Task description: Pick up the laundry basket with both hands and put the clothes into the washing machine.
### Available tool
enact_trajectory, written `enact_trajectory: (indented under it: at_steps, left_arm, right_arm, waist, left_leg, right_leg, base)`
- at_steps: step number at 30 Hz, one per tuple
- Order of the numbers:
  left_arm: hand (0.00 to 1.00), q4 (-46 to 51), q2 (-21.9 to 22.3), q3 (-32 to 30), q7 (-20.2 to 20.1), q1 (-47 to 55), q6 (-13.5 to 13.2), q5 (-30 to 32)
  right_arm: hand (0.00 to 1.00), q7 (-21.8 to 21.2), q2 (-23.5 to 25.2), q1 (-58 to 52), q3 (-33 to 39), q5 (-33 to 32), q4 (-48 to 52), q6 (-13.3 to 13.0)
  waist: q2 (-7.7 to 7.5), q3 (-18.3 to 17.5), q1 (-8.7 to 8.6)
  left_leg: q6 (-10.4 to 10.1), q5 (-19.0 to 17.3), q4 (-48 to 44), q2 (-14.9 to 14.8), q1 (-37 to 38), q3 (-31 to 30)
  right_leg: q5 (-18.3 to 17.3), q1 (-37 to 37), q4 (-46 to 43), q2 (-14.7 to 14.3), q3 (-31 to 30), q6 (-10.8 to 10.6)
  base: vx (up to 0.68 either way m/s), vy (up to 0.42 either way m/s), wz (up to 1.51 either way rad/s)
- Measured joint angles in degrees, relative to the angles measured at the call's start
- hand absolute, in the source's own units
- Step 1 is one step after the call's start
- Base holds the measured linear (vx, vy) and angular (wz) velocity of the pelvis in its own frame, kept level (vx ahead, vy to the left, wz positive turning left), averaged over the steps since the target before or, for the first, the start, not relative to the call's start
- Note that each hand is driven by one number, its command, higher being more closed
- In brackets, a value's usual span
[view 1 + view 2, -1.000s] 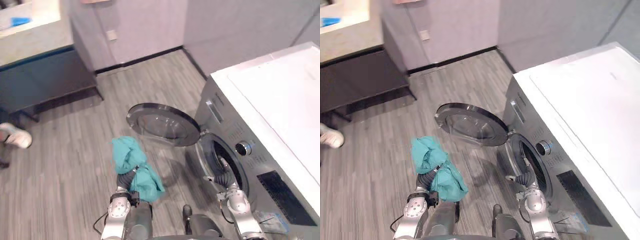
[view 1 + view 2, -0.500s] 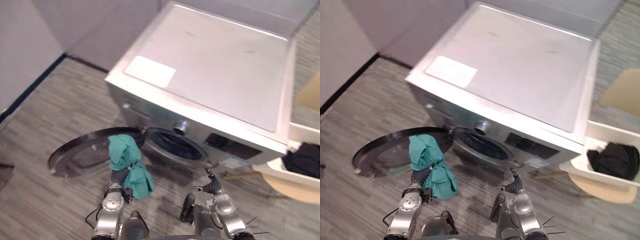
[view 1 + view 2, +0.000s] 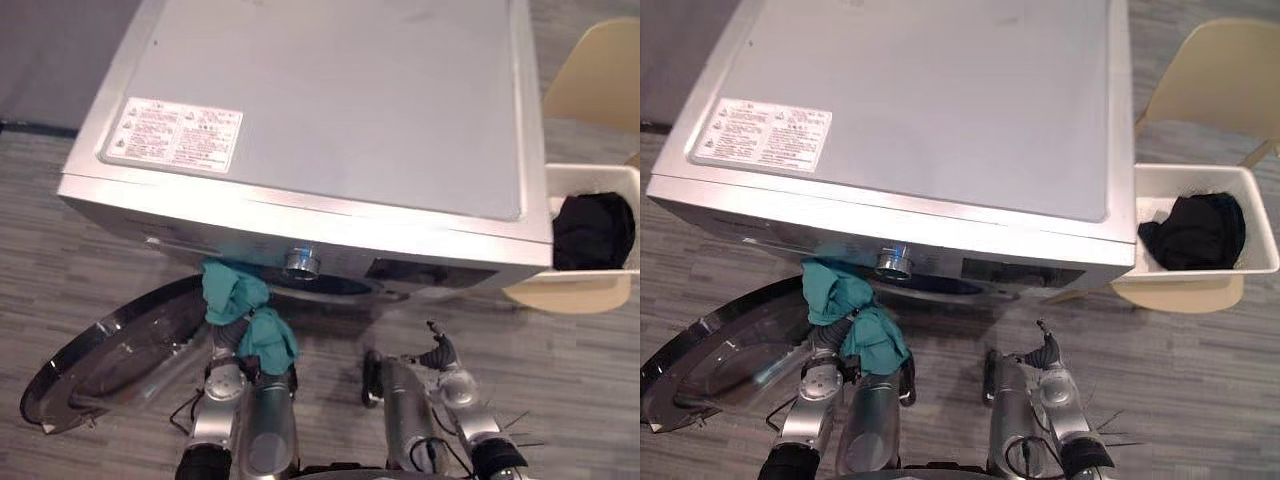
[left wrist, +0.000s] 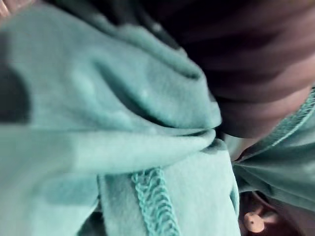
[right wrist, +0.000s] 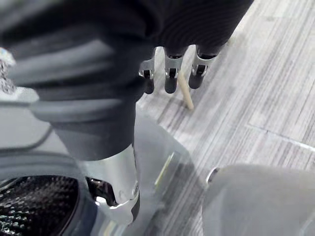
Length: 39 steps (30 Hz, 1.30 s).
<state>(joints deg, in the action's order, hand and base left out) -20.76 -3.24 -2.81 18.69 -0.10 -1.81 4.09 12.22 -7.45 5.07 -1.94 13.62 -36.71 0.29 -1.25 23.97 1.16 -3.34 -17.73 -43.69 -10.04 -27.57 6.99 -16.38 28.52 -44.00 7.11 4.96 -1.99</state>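
- My left hand (image 3: pixel 226 342) is up in front of the silver front-loading washing machine (image 3: pixel 330 120), buried in a bunched teal fleece cloth (image 3: pixel 236 292).
- The cloth covers the hand, whose fingers are closed and grip it. In my left wrist view there is the teal fabric, a stitched hem and my dark ribbed cover.
- The top of the cloth is at the left side of the dark drum opening (image 3: pixel 335 286), just beside the round chrome knob (image 3: pixel 300 263). A second lump of it hangs lower over my wrist.
- The machine's round glass door (image 3: pixel 110 350) is swung wide open to my left, low above the grey wood-grain floor (image 3: pixel 580 380).
- My right hand (image 3: pixel 441 357) hangs low before the machine, fingers (image 5: pixel 170 81) loose and relaxed, holding nothing.
- The white rectangular plastic laundry basket (image 3: pixel 1152 190) sits to the right of the machine on a cream chair (image 3: pixel 1210 70), well apart from both my hands, with a black garment (image 3: pixel 1195 230) crumpled inside it.
- A white rectangular label (image 3: pixel 172 134) lies on the near left corner of the machine's lid; its lines of print are too small for me to read.
- A dark display panel (image 3: pixel 420 270) sits on the front, right of the knob; I can read nothing on it.
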Motion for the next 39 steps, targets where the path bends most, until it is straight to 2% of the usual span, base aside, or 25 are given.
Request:
enact_trajectory:
  at_steps: [4, 7, 12, 15, 18, 23, 24, 27, 32, 36, 37, 39]
  left_arm:
    - [1.0, 0.84, 1.43, -0.02, 1.58, -3.87, -0.1, -1.29]
    - [1.0, 2.49, 2.28, 0.89, 1.58, -9.53, -0.12, -1.28]
    - [1.0, 6.45, 2.1, 2.36, 2.25, -18.32, -0.02, -1.24]
    - [1.0, 8.95, 1.65, 2.69, 3.33, -24.69, 0.37, -1.24]
    - [1.0, 10.52, -1.04, 2.85, 5.37, -32.74, 0.48, -1.22]
    - [1.0, 11.99, -11.07, 3.44, 9.49, -47.47, 1.63, -1.09]
    - [0.0, 11.86, -12.97, 3.77, 10.48, -49.99, 1.92, -1.07]
    - [0.0, 8.65, -15.59, 5.02, 11.63, -55.48, 2.89, 0.93]
    - [0.0, 1.25, -16.5, 4.97, 10.81, -63.15, 4.69, 4.04]
    - [0.0, -5.71, -16.64, 4.96, 5.67, -64.23, 6.75, 10.03]
    - [0.0, -8.59, -16.61, 4.98, 2.76, -64.23, 8.46, 15.32]
    - [0.0, -11.19, -16.34, 5.15, -0.15, -64.24, 10.17, 21.65]
  right_arm:
    - [0.0, 1.92, 0.43, 2.03, 1.67, -0.9, 3.09, -0.03]
    - [0.0, 3.25, 1.19, 3.2, 3.18, -2.32, 7.57, 0.06]
    - [0.0, 4.95, 3.69, 7.13, 4.14, -3.09, 13.7, 0.19]
    - [0.0, 5.77, 4.35, 8.21, 4.35, -4.03, 17.39, 0.24]
    - [0.0, 6.58, 4.35, 8.86, 5.64, -4.08, 22.44, 0.0]
    - [0.0, 6.58, 3.6, 9.79, 7.88, -4.1, 26.42, -1.99]
    - [0.0, 6.61, 3.66, 9.82, 8.29, -4.81, 26.71, -2.43]
    - [0.0, 6.49, 3.54, 9.85, 8.52, -5.31, 27.59, -3.96]
    - [0.0, 6.31, 3.53, 10.97, 9.25, -5.32, 27.51, -4.56]
    - [0.0, 5.46, 3.43, 11.57, 10.42, -6.39, 26.78, -4.68]
    - [0.0, 4.67, 3.03, 11.93, 10.42, -6.41, 26.36, -4.73]
    - [0.0, 3.75, 2.32, 12.67, 10.35, -6.4, 25.46, -4.66]
  waist:
    - [-0.16, 2.19, -0.05]
    - [-0.24, 3.35, -0.21]
    - [-0.63, 6.31, -0.18]
    - [-0.65, 6.48, -0.24]
    - [-1.08, 6.8, -0.7]
    - [-1.85, 7.2, -2.89]
    - [-1.97, 7.25, -3.31]
    - [-2.08, 7.3, -3.46]
    - [-3.09, 7.69, -3.71]
    - [-3.23, 7.73, -3.7]
    - [-3.27, 7.75, -3.73]
    - [-3.31, 7.76, -3.71]
  left_leg:
    - [1.36, -4.11, -8.63, -1.14, -5.24, 0.88]
    - [1.82, -7.79, -19.69, -2.05, -15.56, -0.67]
    - [2.1, -9.71, -31.46, -4.2, -29.85, -1.82]
    - [2.01, -10.63, -37.66, -5.63, -37.59, -2.31]
    - [2.4, -11.38, -42.7, -5.99, -43.16, -2.67]
    - [2.7, -11.67, -48.07, -6.14, -50.3, -3.78]
    - [2.82, -11.74, -48.73, -6.3, -51.17, -3.87]
    - [2.93, -12.18, -50.79, -6.83, -52.8, -4.34]
    - [2.89, -13.25, -54.75, -6.85, -54.65, -5.69]
    - [2.62, -13.5, -56.27, -6.47, -55.28, -6.47]
    - [2.59, -13.48, -56.46, -6.19, -55.35, -6.66]
    - [2.45, -13.39, -56.62, -5.94, -55.41, -6.92]
  right_leg:
    - [-3.15, 5.74, -7.77, 1.24, -0.46, -0.91]
    - [-6.73, 15.65, -18.76, 2.08, -0.8, -0.6]
    - [-8.92, 30.35, -30.54, 1.74, -2.41, -0.28]
    - [-9.28, 38.64, -36.41, 0.92, -3.57, -0.18]
    - [-9.93, 44.73, -41.53, 0.86, -4.73, -0.39]
    - [-9.97, 51.55, -46.48, 0.79, -5.3, -0.38]
    - [-9.96, 52.4, -47.02, 0.79, -5.33, -0.39]
    - [-10.0, 53.88, -48.72, 0.62, -5.32, -0.38]
    - [-11.29, 55.34, -52.75, 0.77, -5.22, -0.1]
    - [-12.16, 55.7, -54.69, 1.08, -5.06, -0.01]
    - [-12.31, 55.72, -55.14, 1.18, -5.06, 0.03]
    - [-12.43, 55.71, -55.54, 1.34, -4.98, 0.21]
  base:
    - [-0.11, 0.073, -0.18]
    - [-0.18, 0.036, 0.05]
    - [-0.18, -0.016, -0.07]
    - [-0.12, -0.041, -0.19]
    - [-0.08, -0.047, -0.05]
    - [-0.05, -0.032, 0.0]
    - [-0.03, -0.025, -0.04]
    - [0.01, -0.024, -0.06]
    - [0.01, -0.029, 0.01]
    - [0.01, -0.047, 0.08]
    - [0.01, -0.051, 0.09]
    - [0.01, -0.052, 0.1]
